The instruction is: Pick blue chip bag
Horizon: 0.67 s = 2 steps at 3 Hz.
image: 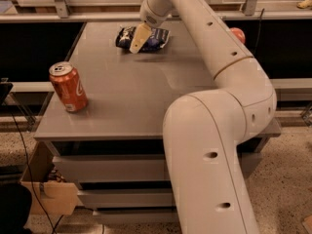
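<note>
Blue chip bag (157,37) lies flat at the far end of the grey table (131,96), right under my gripper (135,46), which reaches down over the bag's left half. I cannot tell whether it is open or closed. A red soda can (68,87) stands upright well apart from the gripper, nearer me on its left, and an orange fruit (237,33) shows on its right, behind the arm (219,57).
</note>
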Tool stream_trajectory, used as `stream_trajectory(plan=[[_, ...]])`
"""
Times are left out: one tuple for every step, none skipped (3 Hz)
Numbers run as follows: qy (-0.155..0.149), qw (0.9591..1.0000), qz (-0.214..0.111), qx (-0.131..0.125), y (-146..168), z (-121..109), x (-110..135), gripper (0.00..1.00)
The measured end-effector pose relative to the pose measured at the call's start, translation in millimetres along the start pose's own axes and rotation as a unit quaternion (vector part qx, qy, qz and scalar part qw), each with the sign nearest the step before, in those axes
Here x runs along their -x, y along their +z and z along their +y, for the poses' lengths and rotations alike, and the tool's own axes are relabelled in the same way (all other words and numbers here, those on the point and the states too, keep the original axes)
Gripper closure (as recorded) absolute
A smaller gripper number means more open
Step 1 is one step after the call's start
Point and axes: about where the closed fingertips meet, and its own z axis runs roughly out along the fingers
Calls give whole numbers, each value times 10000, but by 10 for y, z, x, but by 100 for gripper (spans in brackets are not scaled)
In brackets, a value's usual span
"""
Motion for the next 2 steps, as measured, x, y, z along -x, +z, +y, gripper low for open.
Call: stream_trajectory(plan=[[26, 10000, -21, 20, 6, 0, -6, 16], [43, 10000, -32, 37, 3, 0, -15, 40]])
